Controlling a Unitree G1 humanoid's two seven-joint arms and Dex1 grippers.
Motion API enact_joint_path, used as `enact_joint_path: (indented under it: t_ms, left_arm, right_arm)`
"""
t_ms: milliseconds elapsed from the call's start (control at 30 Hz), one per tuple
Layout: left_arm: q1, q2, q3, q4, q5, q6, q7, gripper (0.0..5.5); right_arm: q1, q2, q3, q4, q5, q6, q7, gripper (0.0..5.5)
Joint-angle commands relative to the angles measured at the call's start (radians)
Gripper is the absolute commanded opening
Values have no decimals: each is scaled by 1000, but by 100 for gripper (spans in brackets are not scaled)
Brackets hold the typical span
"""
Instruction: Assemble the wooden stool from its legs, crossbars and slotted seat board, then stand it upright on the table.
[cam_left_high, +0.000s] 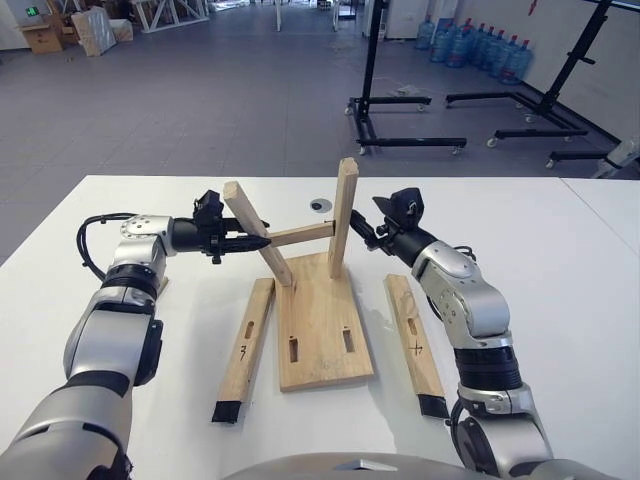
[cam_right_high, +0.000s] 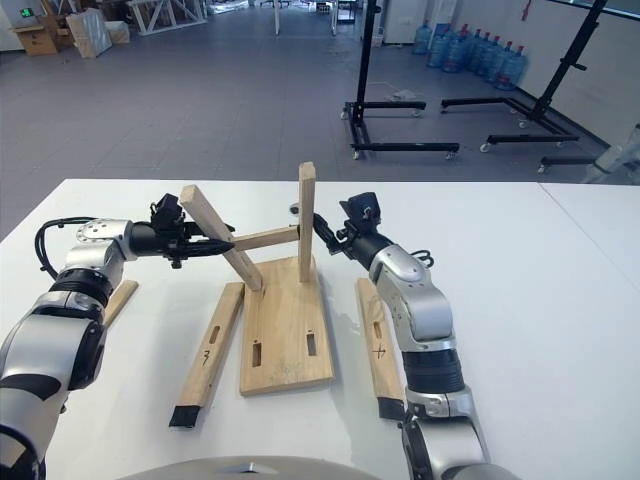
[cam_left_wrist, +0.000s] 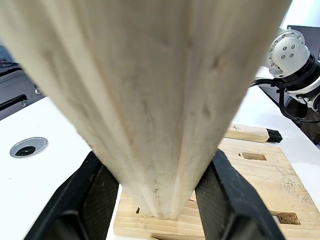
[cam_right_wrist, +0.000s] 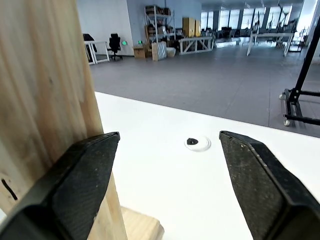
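Two legs are up off the table (cam_left_high: 560, 300) right now, joined by a crossbar (cam_left_high: 302, 236) that runs nearly level between them. Left gripper (cam_left_high: 252, 241) has its fingers (cam_left_wrist: 95, 200) clamped on the tilted leg (cam_left_high: 240, 203), gripping it about mid-length. That leg leans with its top toward the robot's left and its lower end down at the far left corner of the seat board (cam_left_high: 320, 360).

And the right gripper (cam_left_high: 362, 232)? Spread wide, holding nothing. The upright leg (cam_left_high: 344, 215) stands just beside it on its left, long axis close to vertical, foot at the far edge of the board. In the right wrist view the wood sits against one finger (cam_right_wrist: 75, 190) while the other finger is well clear.

That's the relation to watch. The right arm is plainly the nearer one to this leg, and the leg sits off to one side of the open jaws rather than centred between them. By my read a small sideways shift toward the robot's left comes before any squeeze.

Seat board lies flat, slots up, with the left loose piece (cam_left_high: 245, 350) and the right loose piece (cam_left_high: 415, 345) lying on the table either side of it. Plenty of assembly left to do, I'd say
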Motion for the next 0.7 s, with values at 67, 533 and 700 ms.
enact_joint_path:
  t_ms: [67,533,700]
  left_arm:
    - [-66,-140,-196,-39,88,12,-4,203]
    - [-125,-141,-382,-99,-35,63,-4,203]
    - [-131,-137,-396,-100,-50,56,-4,203]
  right_arm:
    - [-8,100,190,20,158,50,252,370]
    - [-69,131,237,73,211,4,382,370]
    - [-71,114,222,135,116,-67,305,370]
